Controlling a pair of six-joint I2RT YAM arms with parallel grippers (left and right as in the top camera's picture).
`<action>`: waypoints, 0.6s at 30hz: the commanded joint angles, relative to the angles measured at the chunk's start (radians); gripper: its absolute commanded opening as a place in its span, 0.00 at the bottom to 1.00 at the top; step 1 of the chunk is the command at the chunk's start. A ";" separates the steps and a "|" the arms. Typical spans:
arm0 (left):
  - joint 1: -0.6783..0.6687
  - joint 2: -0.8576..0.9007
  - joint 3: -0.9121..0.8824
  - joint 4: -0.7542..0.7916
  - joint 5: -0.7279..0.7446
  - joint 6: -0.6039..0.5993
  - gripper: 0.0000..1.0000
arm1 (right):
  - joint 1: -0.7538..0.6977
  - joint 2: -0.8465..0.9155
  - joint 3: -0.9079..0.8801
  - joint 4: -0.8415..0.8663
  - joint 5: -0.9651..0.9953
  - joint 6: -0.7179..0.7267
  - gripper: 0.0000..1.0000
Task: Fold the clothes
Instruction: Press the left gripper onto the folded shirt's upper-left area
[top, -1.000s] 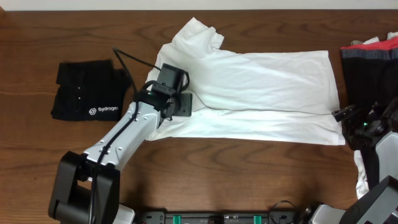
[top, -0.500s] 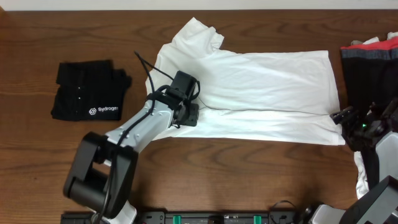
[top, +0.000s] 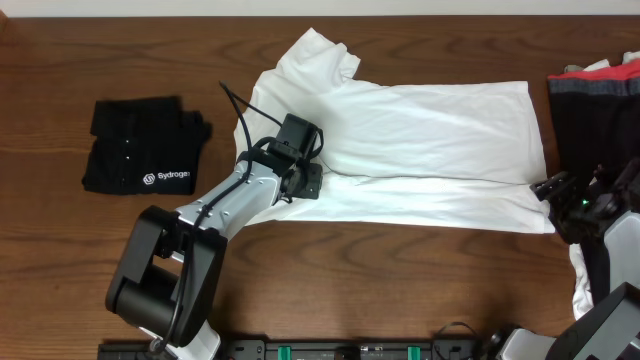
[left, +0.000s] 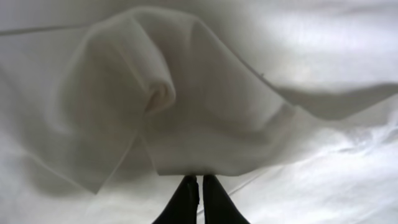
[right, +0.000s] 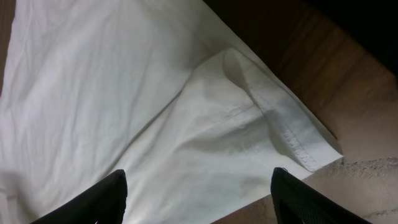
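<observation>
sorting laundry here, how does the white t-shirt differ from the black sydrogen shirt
The white T-shirt is spread wide across the wooden table; the black Sydrogen shirt is a compact folded stack near its left end. The white one is pinched by the left tool; nothing touches the black one. Only the black one shows lettering. Both rest on that table.

Two silver-and-black arms, dark at every joint.
The left arm (top: 225, 200) has pale silver-grey links, black joints and a thin black cable (top: 238, 112); the left gripper (left: 200, 196) has slim black fingers. The right arm (top: 615, 240) has a grey link, black housing, a green light (top: 583, 200) and a black-tipped right gripper (right: 200, 186).
</observation>
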 joint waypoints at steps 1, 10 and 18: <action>0.001 0.008 -0.005 0.007 0.003 0.003 0.06 | 0.006 0.003 0.018 -0.003 -0.010 -0.017 0.73; 0.000 0.000 0.032 0.035 0.006 0.037 0.06 | 0.006 0.003 0.018 -0.004 -0.010 -0.017 0.73; 0.000 0.000 0.066 0.192 0.007 0.047 0.06 | 0.006 0.003 0.018 -0.004 -0.011 -0.017 0.74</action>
